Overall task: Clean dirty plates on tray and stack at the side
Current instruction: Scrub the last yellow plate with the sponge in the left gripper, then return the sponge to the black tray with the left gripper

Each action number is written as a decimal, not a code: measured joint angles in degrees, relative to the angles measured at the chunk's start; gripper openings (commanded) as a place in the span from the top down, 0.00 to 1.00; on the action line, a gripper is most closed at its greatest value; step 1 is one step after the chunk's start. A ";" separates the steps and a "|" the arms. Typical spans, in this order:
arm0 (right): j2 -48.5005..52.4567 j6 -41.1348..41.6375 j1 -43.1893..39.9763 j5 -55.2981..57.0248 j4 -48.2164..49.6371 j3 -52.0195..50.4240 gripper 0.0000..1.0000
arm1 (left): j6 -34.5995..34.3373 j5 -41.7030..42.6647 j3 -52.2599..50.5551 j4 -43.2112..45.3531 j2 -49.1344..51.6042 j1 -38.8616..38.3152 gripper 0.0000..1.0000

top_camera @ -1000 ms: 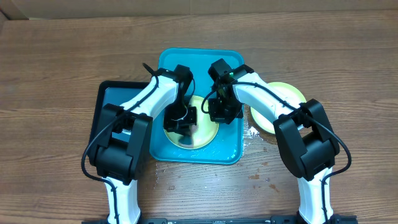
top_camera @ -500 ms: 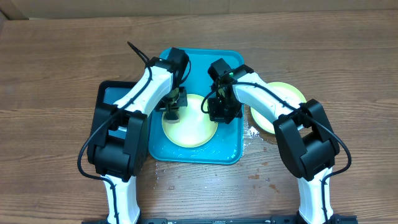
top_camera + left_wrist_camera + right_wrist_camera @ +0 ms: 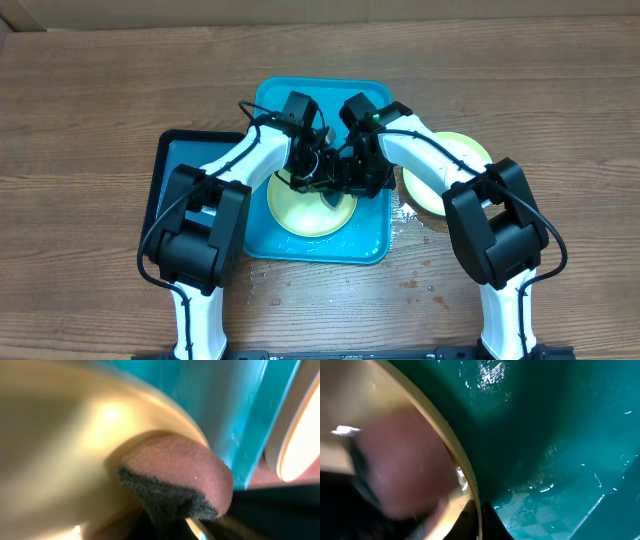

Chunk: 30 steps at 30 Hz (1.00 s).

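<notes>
Left claw (image 3: 315, 168) is clenched on a sponge (image 3: 185, 467) touching the plate (image 3: 300, 215) right beneath it. Right claw (image 3: 362, 180) pinches its rim. Plate's far half is hidden under both; it lies flat, face up, in the tray (image 3: 268, 105).

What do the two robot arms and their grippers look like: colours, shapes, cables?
Both arms look the same. The left arm and the right arm have smooth white rounded links between bulky black joint housings. Thin black cables loop near the wrists. The left gripper and the right gripper are black. A small green light glows on the right wrist.
</notes>
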 measured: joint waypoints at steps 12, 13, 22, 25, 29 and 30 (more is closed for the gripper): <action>0.00 -0.26 0.24 -0.24 0.20 0.00 0.96 | 1.25 -4.72 0.17 -17.18 0.22 1.09 0.96; 0.00 -0.24 0.39 -0.17 0.31 0.00 0.96 | 1.22 -6.45 0.31 -18.38 0.07 1.44 0.96; 0.00 -0.26 0.79 -0.35 0.42 0.00 0.96 | 1.03 -19.85 0.76 -22.27 -3.45 8.98 0.96; 0.00 -0.24 0.79 -0.35 0.44 0.00 0.96 | 1.01 -22.80 2.51 -23.06 -7.19 11.89 0.96; 0.00 -0.24 0.79 -0.35 0.46 0.00 0.96 | 1.07 -25.22 7.37 -25.79 -16.13 14.34 0.96; 0.00 -0.24 0.79 -0.37 0.46 0.00 0.96 | 1.09 -25.66 8.37 -25.90 -18.45 14.62 0.96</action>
